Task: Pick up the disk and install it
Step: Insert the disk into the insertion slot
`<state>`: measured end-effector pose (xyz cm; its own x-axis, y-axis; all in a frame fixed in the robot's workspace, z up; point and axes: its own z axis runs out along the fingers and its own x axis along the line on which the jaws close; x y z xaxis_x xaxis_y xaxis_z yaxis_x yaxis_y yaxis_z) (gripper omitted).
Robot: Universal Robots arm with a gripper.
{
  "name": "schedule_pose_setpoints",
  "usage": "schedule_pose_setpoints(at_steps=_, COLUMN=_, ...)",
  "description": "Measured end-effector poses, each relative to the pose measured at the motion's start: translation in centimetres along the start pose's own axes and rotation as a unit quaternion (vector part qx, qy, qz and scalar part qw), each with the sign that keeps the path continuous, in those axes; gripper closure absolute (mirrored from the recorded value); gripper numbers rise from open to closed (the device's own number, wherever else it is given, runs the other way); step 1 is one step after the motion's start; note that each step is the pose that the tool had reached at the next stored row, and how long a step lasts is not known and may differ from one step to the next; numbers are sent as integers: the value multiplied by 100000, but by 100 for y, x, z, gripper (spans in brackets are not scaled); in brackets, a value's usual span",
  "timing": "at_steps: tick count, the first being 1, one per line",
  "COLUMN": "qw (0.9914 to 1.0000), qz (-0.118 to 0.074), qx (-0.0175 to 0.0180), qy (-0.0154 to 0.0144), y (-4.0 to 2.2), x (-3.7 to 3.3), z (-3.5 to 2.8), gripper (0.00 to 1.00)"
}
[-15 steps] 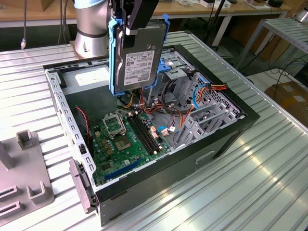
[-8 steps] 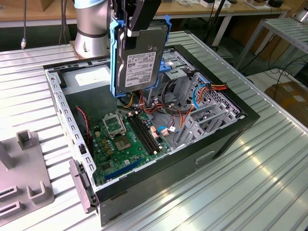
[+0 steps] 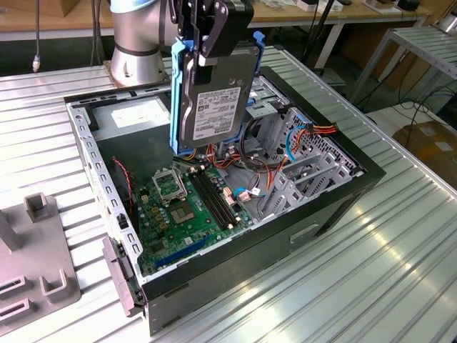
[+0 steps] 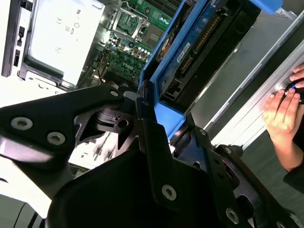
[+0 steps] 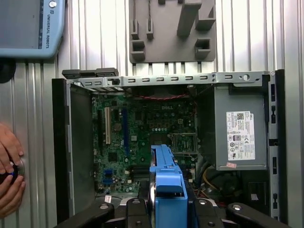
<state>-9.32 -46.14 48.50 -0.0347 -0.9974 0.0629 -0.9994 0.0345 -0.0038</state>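
A ribbed silver metal tabletop [image 3: 335,279] was seen streaked with bright glare. Behind it a long pale wooden workbench [image 3: 43,18] was set, and a brown cardboard box [image 3: 432,146] was placed at the exterior view's right, near a grey metal-framed side table [image 3: 421,39].

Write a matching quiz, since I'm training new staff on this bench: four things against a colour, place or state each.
Things:
1 disk
2 motherboard
3 fixture
4 case

States:
A green
B grey, on the table beside the case
C black, opened
D held in the gripper above the case

Pairs: 1-D, 2-A, 3-B, 4-C
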Motion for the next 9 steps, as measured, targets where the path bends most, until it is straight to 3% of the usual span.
schedule_pose_setpoints(at_steps=4, qw=100000, qz=2, qx=0, qy=9, y=-25, x=12, z=2, gripper=64)
schedule_pose_setpoints(at_steps=9, qw=100000, qz=3, qx=2, qy=14, y=-108, x=16, z=6, gripper=64)
